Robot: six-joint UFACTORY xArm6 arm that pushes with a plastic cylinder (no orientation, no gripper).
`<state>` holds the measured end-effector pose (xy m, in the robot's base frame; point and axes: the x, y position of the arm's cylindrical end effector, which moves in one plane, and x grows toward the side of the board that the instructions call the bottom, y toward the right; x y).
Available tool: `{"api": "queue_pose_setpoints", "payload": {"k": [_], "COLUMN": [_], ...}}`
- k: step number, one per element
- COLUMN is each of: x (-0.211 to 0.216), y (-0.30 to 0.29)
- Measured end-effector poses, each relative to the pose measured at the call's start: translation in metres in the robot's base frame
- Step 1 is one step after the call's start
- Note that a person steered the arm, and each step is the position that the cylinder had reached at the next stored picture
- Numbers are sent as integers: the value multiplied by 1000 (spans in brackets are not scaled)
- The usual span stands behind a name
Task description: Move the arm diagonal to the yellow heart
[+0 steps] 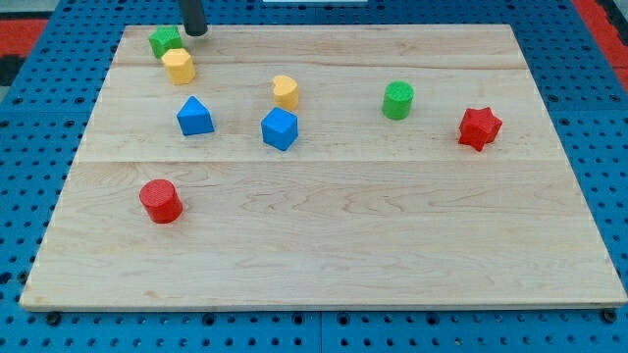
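Wooden board (324, 245) on blue pegboard (39, 118) carries scattered blocks.

Rod, one: dark grey-black, straight, cylindrical, smooth, unmarked; my tip (196, 33) blunt and rounded; upper length cropped from view.

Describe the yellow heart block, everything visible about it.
The yellow heart is a small, matte, solid-looking block with a notched top face, sitting flat on the wooden board in its upper middle. Nothing touches it. The blue cube sits just below it, apart. My tip is far off toward the view's upper left, beside the green block.
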<state>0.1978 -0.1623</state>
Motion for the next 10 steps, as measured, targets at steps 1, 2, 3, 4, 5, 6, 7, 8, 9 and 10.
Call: {"api": "queue_pose_setpoints", "payload": {"k": [1, 2, 3, 4, 5, 6, 7, 8, 9, 10], "x": [-2, 11, 37, 52, 73, 73, 84, 93, 93, 93], "y": [9, 49, 75, 80, 80, 83, 83, 83, 83, 87]}}
